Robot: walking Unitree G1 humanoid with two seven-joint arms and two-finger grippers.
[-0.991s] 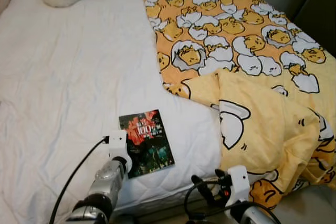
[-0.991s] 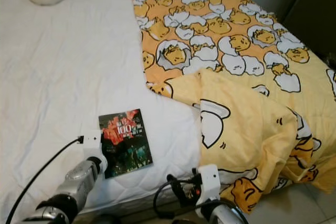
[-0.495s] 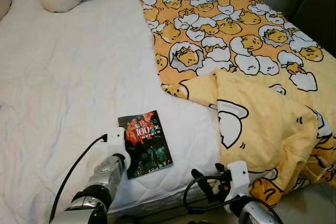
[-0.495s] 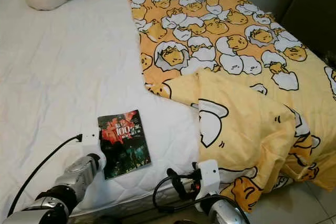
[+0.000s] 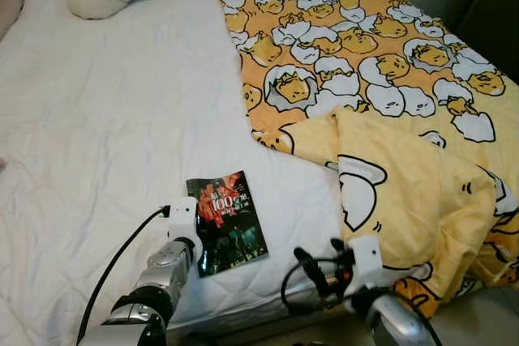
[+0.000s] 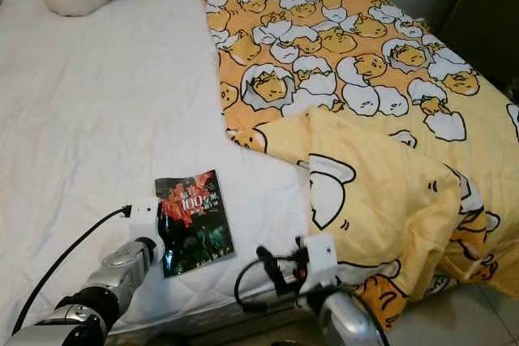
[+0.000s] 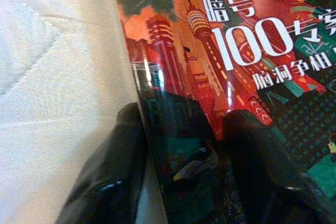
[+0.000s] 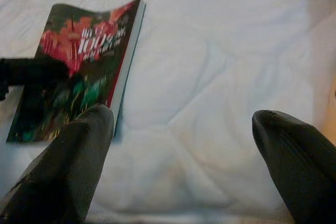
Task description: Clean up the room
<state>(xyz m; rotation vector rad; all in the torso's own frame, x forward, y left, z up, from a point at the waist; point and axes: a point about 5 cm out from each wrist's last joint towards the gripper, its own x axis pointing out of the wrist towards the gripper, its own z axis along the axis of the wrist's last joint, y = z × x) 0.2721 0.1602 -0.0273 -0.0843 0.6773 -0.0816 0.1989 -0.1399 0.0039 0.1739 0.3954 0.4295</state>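
My left gripper (image 7: 181,150) straddles the book (image 5: 228,221) edge on the white mattress (image 5: 105,135), fingers apart; my right gripper (image 8: 184,156) hovers spread

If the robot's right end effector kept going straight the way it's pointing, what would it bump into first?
Probably the white mattress: the right end effector, fingers apart, points at bare sheet just beside the book. It's hard to tell how far off that is.

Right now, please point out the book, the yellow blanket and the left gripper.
book (image 5: 229,220), left eye view, middle of its cover.
yellow blanket (image 5: 422,200), left eye view, folded-over part.
left gripper (image 7: 181,174), left wrist view, between its fingertips.
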